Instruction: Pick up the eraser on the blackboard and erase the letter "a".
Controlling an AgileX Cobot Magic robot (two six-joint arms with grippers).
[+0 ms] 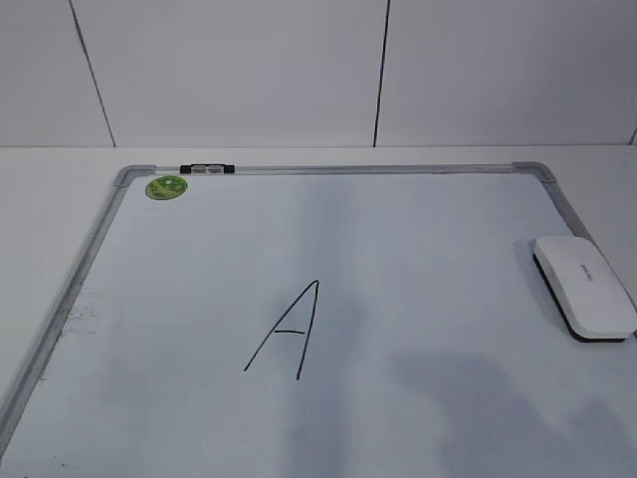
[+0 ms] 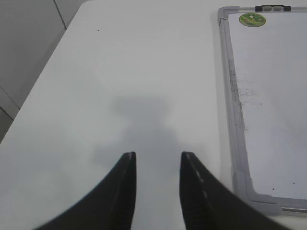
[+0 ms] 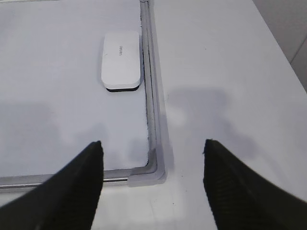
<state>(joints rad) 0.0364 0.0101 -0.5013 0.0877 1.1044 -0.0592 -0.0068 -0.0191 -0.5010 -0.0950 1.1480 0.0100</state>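
The white eraser [image 1: 584, 287] lies flat on the blackboard [image 1: 348, 170] by its right frame edge. It also shows in the right wrist view [image 3: 121, 60]. A tall black capital "A" [image 1: 289, 334] is drawn mid-board. No small lowercase "a" shows in any view. My right gripper [image 3: 152, 142] is wide open and empty, above the board's near right corner [image 3: 152, 96], short of the eraser. My left gripper [image 2: 158, 155] is open and empty over bare table, left of the board's frame [image 2: 230, 86]. Neither gripper shows in the exterior view.
A round green sticker [image 1: 166, 186] sits at the board's far left corner, and a black-and-silver clip [image 1: 206, 169] is on the far frame. Both show in the left wrist view [image 2: 252, 19] [image 2: 273, 7]. White table surrounds the board, with a wall behind.
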